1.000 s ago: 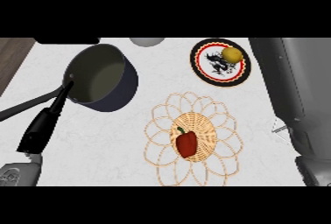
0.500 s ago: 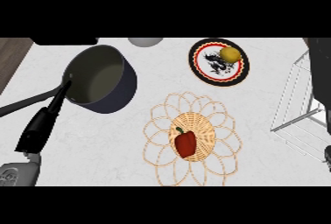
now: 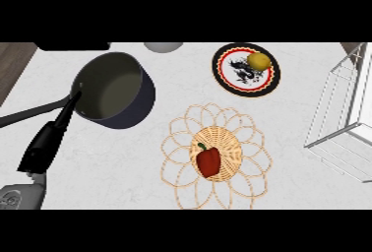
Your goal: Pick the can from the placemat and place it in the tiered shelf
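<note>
**No can on the placemat, right hand out of sight**

Only the left hand [image 3: 45,145] showed, low at the view's left. It was a long black shape with fingers stretched straight, holding nothing, its tip at the rim of the dark pot [image 3: 116,91]. The right hand was not in view, so its state could not be told.

Off to that hand's right lay the woven placemat [image 3: 174,142], and on it sat a red pepper [image 3: 208,161], not a can. No can appeared anywhere on the surface [image 3: 291,187]. Farther right and beyond the hand stood a plate [image 3: 218,69] bearing a yellow fruit [image 3: 259,61]. The white wire tiered shelf [image 3: 355,98] stood at the far right, well apart from the hand and partly cut off by the edge.

The pick seemed already done. The main risk was misplacing the can at the shelf. A reach from the left hand might also nudge the pot it already met. The shelf's thin wires could snag an item brought in too low.
</note>
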Available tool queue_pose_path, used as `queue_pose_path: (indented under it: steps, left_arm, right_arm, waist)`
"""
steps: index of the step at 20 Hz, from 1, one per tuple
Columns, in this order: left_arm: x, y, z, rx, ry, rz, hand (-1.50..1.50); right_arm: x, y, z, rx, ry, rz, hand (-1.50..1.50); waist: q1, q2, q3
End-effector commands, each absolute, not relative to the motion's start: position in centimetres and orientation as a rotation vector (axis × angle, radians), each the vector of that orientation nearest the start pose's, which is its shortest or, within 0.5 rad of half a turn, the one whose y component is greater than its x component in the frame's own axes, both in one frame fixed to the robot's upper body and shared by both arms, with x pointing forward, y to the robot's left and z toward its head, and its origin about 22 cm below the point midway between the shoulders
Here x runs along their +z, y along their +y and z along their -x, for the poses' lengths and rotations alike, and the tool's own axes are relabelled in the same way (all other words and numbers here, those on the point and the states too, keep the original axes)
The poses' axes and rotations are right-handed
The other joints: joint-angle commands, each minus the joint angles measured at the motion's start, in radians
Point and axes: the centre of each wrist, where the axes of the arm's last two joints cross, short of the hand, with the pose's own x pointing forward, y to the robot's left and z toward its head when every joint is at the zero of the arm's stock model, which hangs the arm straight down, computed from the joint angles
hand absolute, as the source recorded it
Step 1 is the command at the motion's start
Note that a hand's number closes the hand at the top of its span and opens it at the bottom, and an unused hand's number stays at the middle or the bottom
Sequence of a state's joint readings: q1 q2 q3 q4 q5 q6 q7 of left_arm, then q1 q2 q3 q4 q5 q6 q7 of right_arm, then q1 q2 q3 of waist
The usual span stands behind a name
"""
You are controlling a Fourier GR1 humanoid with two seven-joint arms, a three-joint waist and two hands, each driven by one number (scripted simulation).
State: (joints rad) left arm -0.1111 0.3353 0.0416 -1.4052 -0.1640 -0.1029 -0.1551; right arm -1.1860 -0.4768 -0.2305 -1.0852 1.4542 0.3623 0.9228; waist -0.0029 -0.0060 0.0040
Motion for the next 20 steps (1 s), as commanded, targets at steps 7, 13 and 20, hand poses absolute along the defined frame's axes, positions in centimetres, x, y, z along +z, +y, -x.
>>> queue_pose_path:
  steps: [7,13,20]
  left_arm:
    - [1.3,30.9,-26.3,-0.473,-1.555,-0.273,0.0]
    - [-0.2,33.0,-24.6,-0.465,-1.573,-0.269,0.0]
    - [0.7,30.5,-26.9,-0.456,-1.571,-0.269,0.0]
  right_arm:
    - [30.2,-32.2,-38.4,0.267,-0.737,1.642,1.5]
    - [25.6,-32.4,-38.9,0.258,-0.744,1.58,1.5]
    - [22.1,-35.1,-38.0,0.271,-0.64,1.613,1.5]
  waist:
    - [-0.004,0.003,-0.004]
    - [0.01,0.006,-0.004]
    - [0.005,0.007,-0.004]
